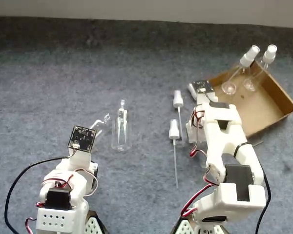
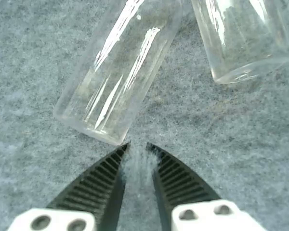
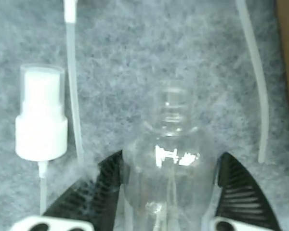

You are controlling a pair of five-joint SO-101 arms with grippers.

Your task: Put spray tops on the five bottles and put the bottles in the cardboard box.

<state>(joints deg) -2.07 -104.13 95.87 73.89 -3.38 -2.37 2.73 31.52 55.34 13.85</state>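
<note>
The right gripper (image 3: 172, 156) stands part open, its black ribbed jaws at both sides of a clear, uncapped plastic bottle (image 3: 171, 139) lying neck-outward on the grey felt-covered counter (image 1: 49, 83); a white spray top with a thin dip tube (image 3: 41, 130) lies just beside it; the left gripper (image 2: 137, 147) is narrowed to a slim gap, holding nothing, its tips just beside the base of a clear cylindrical bottle (image 2: 115, 72) lying on its side, with a second clear bottle (image 2: 241, 38) lying near; a shallow brown cardboard box (image 1: 271, 105) holds two capped bottles (image 1: 237, 73); another white spray top (image 1: 178, 99) lies near the box.
</note>
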